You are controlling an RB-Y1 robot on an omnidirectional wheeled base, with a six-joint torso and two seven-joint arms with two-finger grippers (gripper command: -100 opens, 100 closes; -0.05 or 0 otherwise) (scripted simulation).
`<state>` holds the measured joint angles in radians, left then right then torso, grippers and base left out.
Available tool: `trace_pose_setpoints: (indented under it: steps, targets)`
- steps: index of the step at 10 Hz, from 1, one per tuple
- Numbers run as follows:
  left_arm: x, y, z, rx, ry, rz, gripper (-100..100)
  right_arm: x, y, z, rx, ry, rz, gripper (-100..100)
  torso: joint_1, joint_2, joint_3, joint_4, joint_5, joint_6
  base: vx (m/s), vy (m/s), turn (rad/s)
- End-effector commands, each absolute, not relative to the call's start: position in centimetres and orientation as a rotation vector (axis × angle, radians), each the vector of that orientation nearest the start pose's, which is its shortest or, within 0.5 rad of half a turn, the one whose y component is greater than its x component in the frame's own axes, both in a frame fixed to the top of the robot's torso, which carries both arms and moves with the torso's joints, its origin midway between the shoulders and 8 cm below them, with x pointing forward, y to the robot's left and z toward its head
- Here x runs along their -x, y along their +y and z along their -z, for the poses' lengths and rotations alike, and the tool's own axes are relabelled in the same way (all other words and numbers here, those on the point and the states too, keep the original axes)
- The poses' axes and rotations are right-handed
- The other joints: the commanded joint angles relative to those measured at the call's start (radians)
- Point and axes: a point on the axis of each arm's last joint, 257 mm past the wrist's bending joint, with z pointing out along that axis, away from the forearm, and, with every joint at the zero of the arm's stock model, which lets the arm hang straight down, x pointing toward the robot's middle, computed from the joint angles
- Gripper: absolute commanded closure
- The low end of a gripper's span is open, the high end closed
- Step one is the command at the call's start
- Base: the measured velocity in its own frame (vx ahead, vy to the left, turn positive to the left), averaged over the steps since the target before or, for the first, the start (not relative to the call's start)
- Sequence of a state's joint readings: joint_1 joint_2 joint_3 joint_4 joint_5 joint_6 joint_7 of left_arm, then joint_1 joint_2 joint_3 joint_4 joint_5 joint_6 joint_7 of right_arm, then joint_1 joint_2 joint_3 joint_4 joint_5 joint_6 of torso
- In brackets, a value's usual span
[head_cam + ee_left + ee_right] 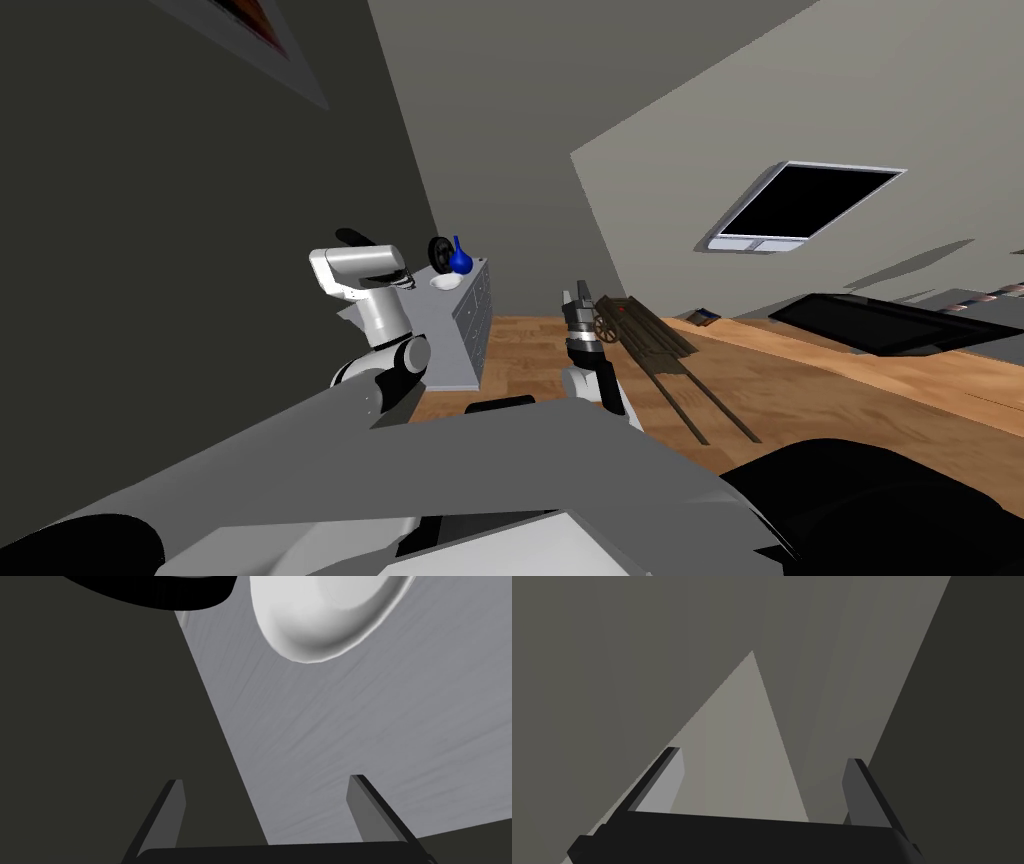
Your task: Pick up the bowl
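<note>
I judge this the approach, left jaws wide; the bowl (pixel 325 616) sits upper right, so I'd reach forward.

Bowl (pixel 325 616) plain white, dresser (pixel 380 726) pale grey with faint darker streaks. Vase (pixel 460 258) deep blue, disc (pixel 438 250) black. Floor (pixel 850 390) warm orange-brown wood grain, cart (pixel 640 335) dark brown, wall (pixel 150 200) dull olive-grey.

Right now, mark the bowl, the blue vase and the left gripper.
bowl (pixel 320 621), left wrist view, white side.
blue vase (pixel 460 262), head view, round belly.
left gripper (pixel 265 778), left wrist view, midway between open fingertips.
</note>
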<state>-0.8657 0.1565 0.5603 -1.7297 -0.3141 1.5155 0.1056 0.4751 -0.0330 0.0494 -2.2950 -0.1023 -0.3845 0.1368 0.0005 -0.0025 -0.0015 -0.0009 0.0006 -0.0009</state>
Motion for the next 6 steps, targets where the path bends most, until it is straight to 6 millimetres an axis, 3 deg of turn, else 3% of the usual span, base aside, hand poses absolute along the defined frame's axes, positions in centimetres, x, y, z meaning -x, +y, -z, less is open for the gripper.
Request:
trace_pose_setpoints:
  steps: [1,6]
  targets:
    - [-57.1,40.7,3.4,2.008,1.061,0.679,-100,-36.3,-26.9,-1.6,-0.711,0.68,-1.286,0,0.0,0.0,0.0,0.0,0.0,0.0,0.038,0.008,-0.085]
    - [-55.9,39.0,5.6,2.111,1.135,0.616,-100,-36.3,-26.9,-1.6,-0.711,0.68,-1.286,0,0.0,-0.001,0.0,0.0,0.0,0.0,0.036,0.01,-0.061]
